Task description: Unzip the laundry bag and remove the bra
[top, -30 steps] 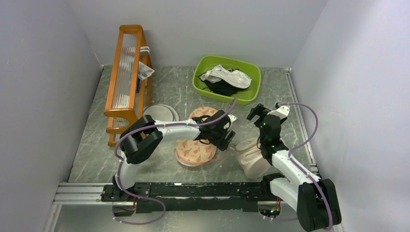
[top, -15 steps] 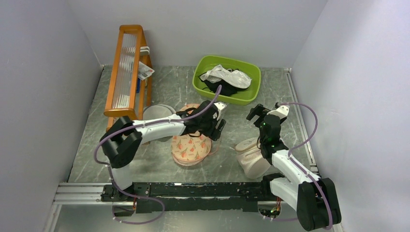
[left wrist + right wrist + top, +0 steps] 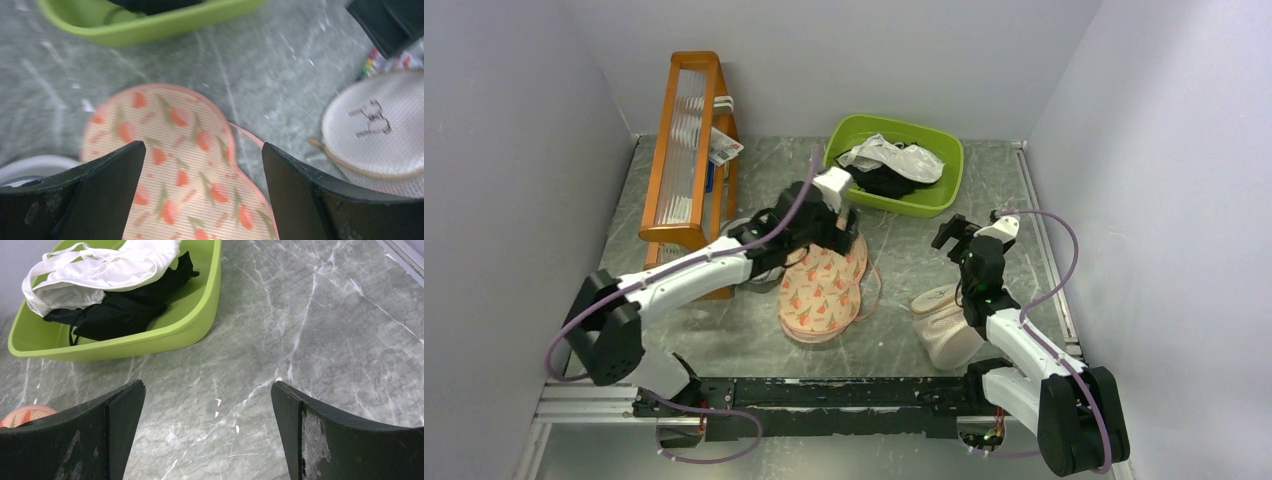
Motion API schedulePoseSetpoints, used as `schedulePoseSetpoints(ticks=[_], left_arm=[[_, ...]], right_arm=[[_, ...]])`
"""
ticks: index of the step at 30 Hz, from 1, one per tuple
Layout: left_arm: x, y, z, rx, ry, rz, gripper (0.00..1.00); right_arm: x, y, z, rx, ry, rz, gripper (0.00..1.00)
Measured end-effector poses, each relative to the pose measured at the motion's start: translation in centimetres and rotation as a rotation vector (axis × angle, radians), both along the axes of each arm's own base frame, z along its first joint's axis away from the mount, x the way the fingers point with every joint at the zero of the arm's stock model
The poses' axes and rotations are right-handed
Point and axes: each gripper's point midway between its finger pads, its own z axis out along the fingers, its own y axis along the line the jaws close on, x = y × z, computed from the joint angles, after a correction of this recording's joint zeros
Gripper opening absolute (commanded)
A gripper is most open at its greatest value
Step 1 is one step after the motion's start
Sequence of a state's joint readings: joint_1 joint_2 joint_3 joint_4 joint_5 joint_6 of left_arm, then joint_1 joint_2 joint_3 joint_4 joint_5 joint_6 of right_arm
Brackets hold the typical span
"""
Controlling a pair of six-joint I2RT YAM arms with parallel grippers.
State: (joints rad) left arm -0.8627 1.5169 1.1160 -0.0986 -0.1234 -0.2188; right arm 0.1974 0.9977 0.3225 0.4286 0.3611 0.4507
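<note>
Swinging out from the 3 o'clock side of the bag, the left gripper (image 3: 200, 150) now hangs over the 12 o'clock lobe of the peanut-shaped cream laundry bag with orange-pink leaf print (image 3: 822, 292). Its jaws are spread wider than a second ago and pinch nothing. The right gripper (image 3: 952, 232) has hardly shifted. Its jaws are also spread, empty, above bare marble tabletop (image 3: 310, 340).

The laundry bag lies flat near the table's centre, with a thin pink cord looping off its 3 o'clock edge. The white thin-strapped bra (image 3: 100, 270) lies on black strappy garments (image 3: 120, 310) inside the lime-green plastic tub (image 3: 936, 200) at 1 o'clock.

A strip of open marble separates the bag's far edge from the tub's near rim, and another runs between the bag and the plain beige mesh pouch (image 3: 944, 325) at 4 o'clock. The round grey-white mesh disc (image 3: 746, 228) sits just beside the bag's 10 o'clock edge, partly under the left arm. The orange wooden rack (image 3: 686, 150) lines the 9-to-11 o'clock side. A metal rail (image 3: 1044, 250) borders the 3 o'clock edge.
</note>
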Motion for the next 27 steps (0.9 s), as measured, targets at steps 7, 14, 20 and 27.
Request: schedulePoseSetpoints(ticks=[7,14,20,27], left_arm=[[6.2,11.5,8.6,-0.187,-0.183,0.268,0.99],[6.0,20.7,19.4,-0.382,-0.486,0.365,1.00],[5.2,20.2,21.7,-0.384,-0.545,0.223,1.00],[4.2,21.8,28.1,-0.340,-0.671,0.261,1.00]], right_arm=[[0.3,0.8,0.2,-0.007,-0.002,0.051,1.00],[0.5,2.1,0.5,-0.009,-0.017,0.122,1.00],[0.1,5.0,1.1,-0.063,-0.027,0.209,1.00],[0.5,10.4,9.1,-0.162,-0.141,0.308,1.00]])
